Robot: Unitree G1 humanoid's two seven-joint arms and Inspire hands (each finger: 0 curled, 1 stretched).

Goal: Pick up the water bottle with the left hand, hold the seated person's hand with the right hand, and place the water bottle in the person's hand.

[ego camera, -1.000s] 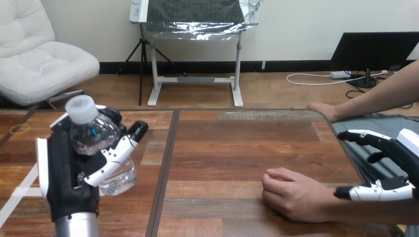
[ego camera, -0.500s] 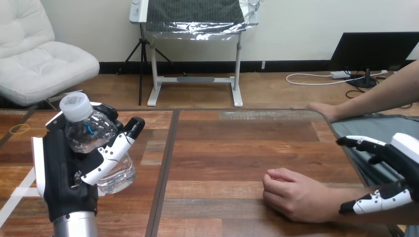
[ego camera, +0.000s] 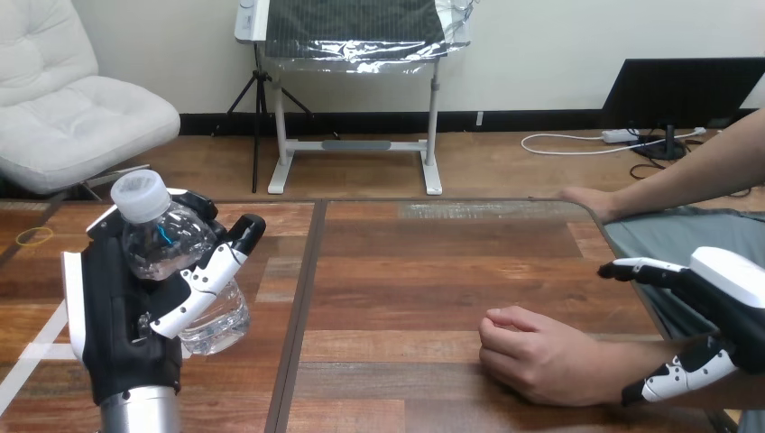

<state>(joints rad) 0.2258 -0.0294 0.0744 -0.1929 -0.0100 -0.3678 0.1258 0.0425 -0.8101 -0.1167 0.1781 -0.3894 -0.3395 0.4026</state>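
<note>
We see the person's hand [ego camera: 532,354] loosely closed, knuckles up, resting on the brown wooden table [ego camera: 433,262]. Well to its left, past the table's dark seam [ego camera: 302,298], our left hand [ego camera: 122,316] is raised off the wood with fingers and thumb wrapped round a clear plastic water bottle [ego camera: 176,257]. The bottle tilts, its white cap [ego camera: 140,195] uppermost and leaning left, its base clear of the table. Just right of the person's hand, our right hand [ego camera: 726,302] is spread wide and grips nothing: fingers reach out above the person's wrist [ego camera: 609,372], thumb lower beside it; we cannot tell whether they touch. Beyond the person's hand, at the table's far edge, the person's other hand [ego camera: 586,200] lies flat.
</note>
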